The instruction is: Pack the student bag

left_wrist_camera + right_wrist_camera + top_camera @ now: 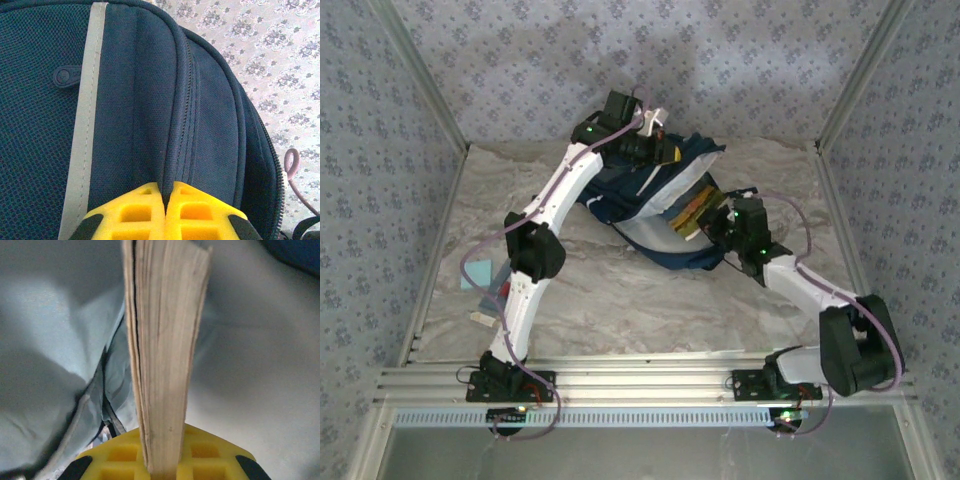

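Note:
The student bag (620, 190) is navy blue and lies at the back middle of the table, its mouth showing pale lining (655, 230). My left gripper (655, 135) is shut on a fold of the bag's navy fabric beside the zipper (187, 125) and holds it up. A pale stripe (87, 125) runs down the bag's front. My right gripper (720, 225) is shut on a thick book (692, 212), whose far end sits in the bag's mouth. In the right wrist view the book's page edges (165, 350) stand upright between the yellow fingers (215, 452), with grey lining (250, 370) on both sides.
A light blue flat item (480, 272) and a small white piece (480, 317) lie on the table near the left arm. Aluminium frame posts and patterned walls close in the table on three sides. A purple cable (292, 172) hangs beside the bag.

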